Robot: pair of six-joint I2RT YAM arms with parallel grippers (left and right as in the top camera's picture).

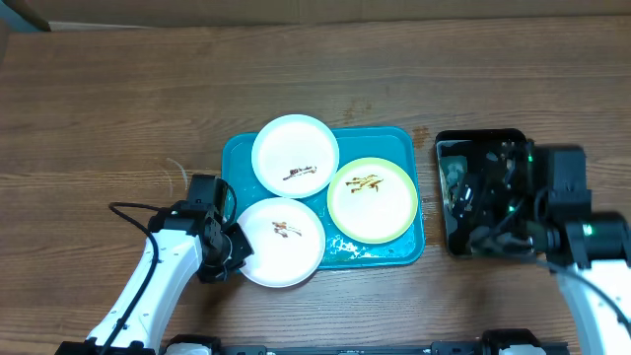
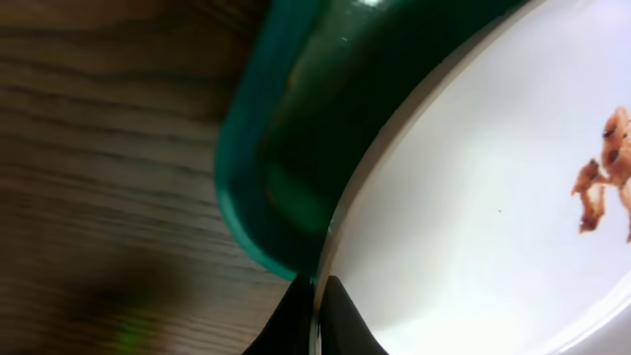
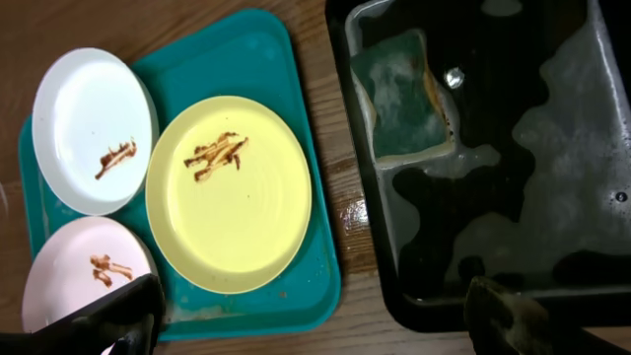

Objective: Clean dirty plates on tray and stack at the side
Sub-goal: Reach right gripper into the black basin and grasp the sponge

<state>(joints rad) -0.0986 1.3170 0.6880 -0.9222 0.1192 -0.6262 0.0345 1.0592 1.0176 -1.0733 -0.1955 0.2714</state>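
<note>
Pinching the left rim of the near white plate with the left tool, fingers pressed together on the edge. Overhanging the front-left corner of the turquoise tray with that plate, a brown smear showing near its middle. Lying flat on the tray beside it: the far white plate and the yellow-green plate, both smeared. Hanging over the black tray with the right tool, spread wide and gripping nothing, a green sponge lying in the wet below, all resting on the wooden table.
</note>
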